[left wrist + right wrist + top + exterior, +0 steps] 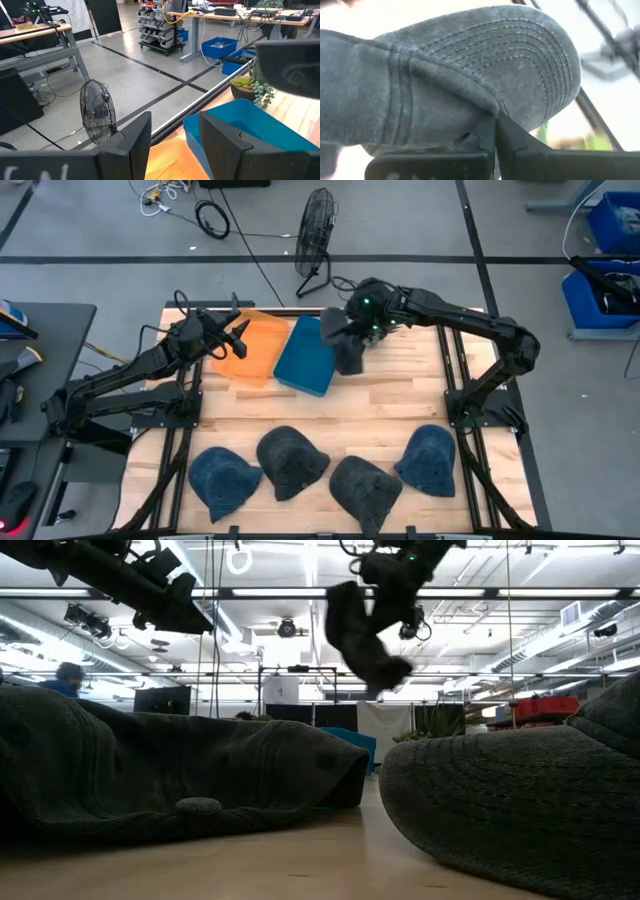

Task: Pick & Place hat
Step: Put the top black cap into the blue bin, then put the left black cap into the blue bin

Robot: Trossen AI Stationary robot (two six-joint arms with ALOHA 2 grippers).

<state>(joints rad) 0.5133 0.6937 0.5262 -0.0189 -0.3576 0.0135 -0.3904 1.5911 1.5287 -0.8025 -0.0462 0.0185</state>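
A dark grey cap hangs from my right gripper, which is shut on it high above the table, just right of the blue bin. The low view shows the cap dangling clear below that gripper. Its stitched brim and crown fill the right wrist view. My left gripper hovers open over the orange bin, holding nothing. Its fingers point toward both bins. My right gripper pinches the cap between its two fingers where the brim meets the crown. A fold of cloth is caught at the fingertips. The cap is lifted clear of the table and hangs below the gripper.
Several more caps lie in a row along the table's near edge: blue, dark grey, dark grey and blue. Two of them loom close in the low view. Bare wood lies between bins and caps.
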